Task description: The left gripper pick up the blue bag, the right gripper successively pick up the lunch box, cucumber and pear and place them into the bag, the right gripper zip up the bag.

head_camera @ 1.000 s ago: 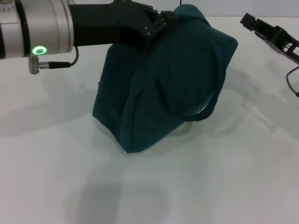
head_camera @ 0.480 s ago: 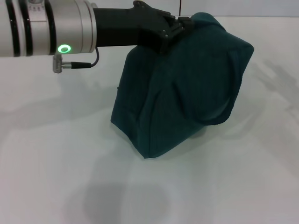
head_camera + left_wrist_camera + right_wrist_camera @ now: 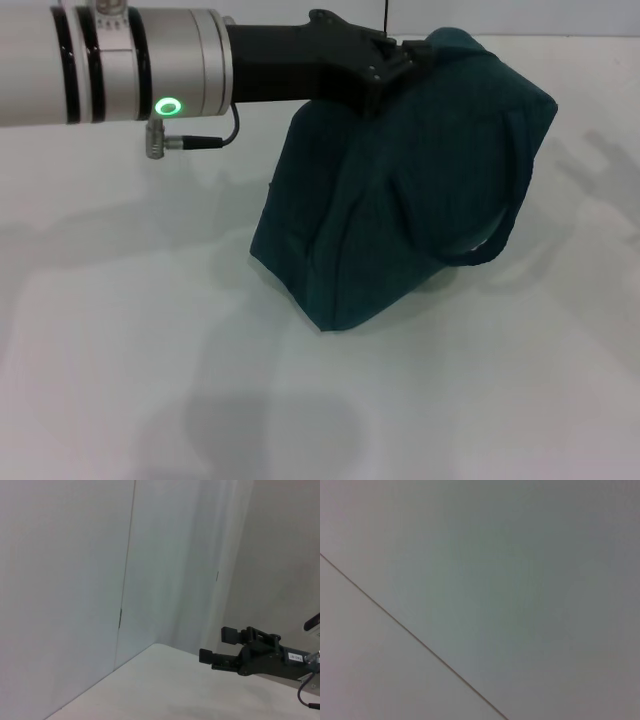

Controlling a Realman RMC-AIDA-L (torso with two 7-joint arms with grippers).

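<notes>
Up top, left claw (image 3: 405,55) gripping blue bag (image 3: 420,190)

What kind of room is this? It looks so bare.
Probably a lab or test bay rather than a home or shop. A plain white table stands against bare pale wall panels, and the only item on it is a blue bag gripped at its top by the robot's left end effector.

A plain dark teal-blue fabric tote bag (image 3: 410,190) hangs beside the black left end effector (image 3: 400,60), whose silver cylindrical wrist (image 3: 110,65) bears black bands and a glowing green ring light (image 3: 168,106); the smooth worktop (image 3: 120,330) below is white.
</notes>
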